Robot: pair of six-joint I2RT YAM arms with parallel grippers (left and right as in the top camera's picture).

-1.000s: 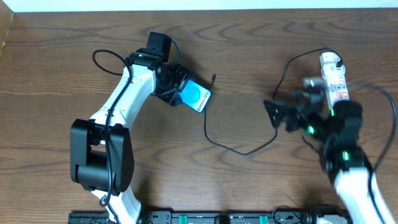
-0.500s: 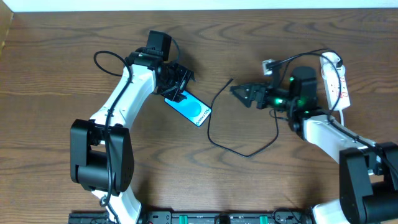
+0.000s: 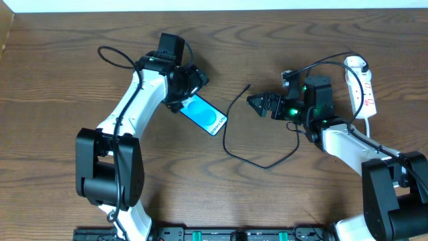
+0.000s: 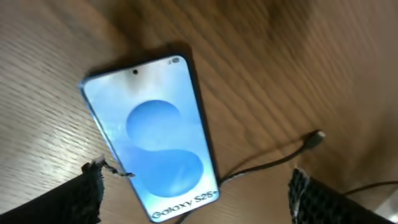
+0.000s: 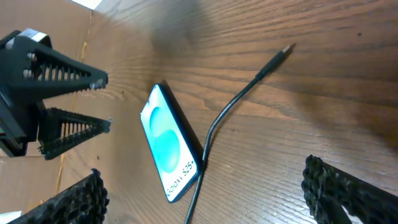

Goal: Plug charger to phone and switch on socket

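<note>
- The charger (image 5: 219, 117) is lying loose on the table (image 3: 67, 67). Its black loop is curving nearest the arms' bases, and its line is passing just beside the phone's near end.
- The phone (image 4: 155, 137) is lying flat and slanted on the wood, left of centre, with its blue screen glowing upward.
- The left gripper (image 3: 189, 90) is hanging over the phone's far end with its jaws spread wide, clamping nothing.
- The right gripper (image 3: 257, 104) is pointing toward the phone from the right, jaws gaping wide and holding nothing.
- The plug tip (image 5: 286, 49) is resting free on the wood, apart from the phone and ahead of the right gripper.
- The socket (image 3: 361, 84) is lying at the far right, beyond the right arm.
</note>
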